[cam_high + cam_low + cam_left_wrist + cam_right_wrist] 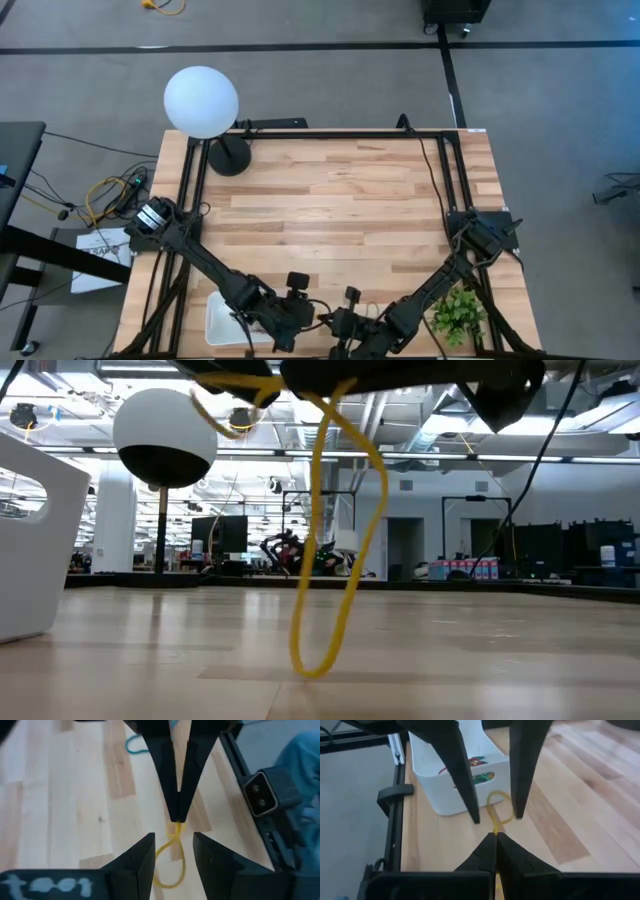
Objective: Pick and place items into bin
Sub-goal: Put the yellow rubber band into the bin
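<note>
A yellow rubber band (pixel 335 530) hangs as a long loop near the table's near edge. My right gripper (pixel 495 840) is shut on its upper end. My left gripper (pixel 172 855) is open, with one finger on each side of the hanging loop (pixel 170 862); I cannot tell whether they touch it. The white bin (pixel 445 790) stands just beyond on its flat bottom, with red, green and orange bands (pixel 477 770) inside. In the high view the bin (pixel 222 322) lies under my left arm. My right gripper pinches the yellow band's upper end (pixel 176 826) between its two fingertips (pixel 170 810). The fingers slant down toward the bin. The band hangs slack below them as a narrow loop, and its lower end (pixel 315 668) is at the table top or just above it.
A teal band (pixel 134 742) lies on the wood farther off. A white globe lamp (pixel 201 100) stands at the far left corner and a green plant (pixel 458 312) at the near right. A black frame rail (pixel 397 795) runs along the table edge beside the bin.
</note>
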You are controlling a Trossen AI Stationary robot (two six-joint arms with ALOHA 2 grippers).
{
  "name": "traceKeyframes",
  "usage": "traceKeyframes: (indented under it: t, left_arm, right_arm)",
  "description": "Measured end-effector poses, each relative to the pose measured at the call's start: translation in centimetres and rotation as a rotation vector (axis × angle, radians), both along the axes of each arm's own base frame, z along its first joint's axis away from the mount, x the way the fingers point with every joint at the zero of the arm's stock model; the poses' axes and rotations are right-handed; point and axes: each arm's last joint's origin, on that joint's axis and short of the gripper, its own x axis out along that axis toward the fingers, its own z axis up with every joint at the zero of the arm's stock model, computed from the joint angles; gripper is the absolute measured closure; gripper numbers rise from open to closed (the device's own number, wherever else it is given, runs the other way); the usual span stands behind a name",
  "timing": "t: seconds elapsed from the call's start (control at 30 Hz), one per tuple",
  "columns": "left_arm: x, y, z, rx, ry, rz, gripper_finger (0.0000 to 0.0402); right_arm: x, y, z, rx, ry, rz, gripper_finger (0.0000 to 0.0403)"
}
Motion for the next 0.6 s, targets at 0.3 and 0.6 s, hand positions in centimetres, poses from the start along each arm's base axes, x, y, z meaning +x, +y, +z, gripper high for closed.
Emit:
traceKeyframes:
  t: [0.3, 0.6]
  left_arm:
    - [0.35, 0.50, -0.01, -0.001, 0.002, 0.014, 0.0282]
    - [0.31, 0.53, -0.04, -0.017, 0.007, 0.044, 0.0393]
  right_arm:
    - [0.28, 0.08, 0.36, -0.058, -0.029, 0.023, 0.0403]
    - [0.91, -0.71, 0.35, -0.072, -0.027, -0.001, 0.0380]
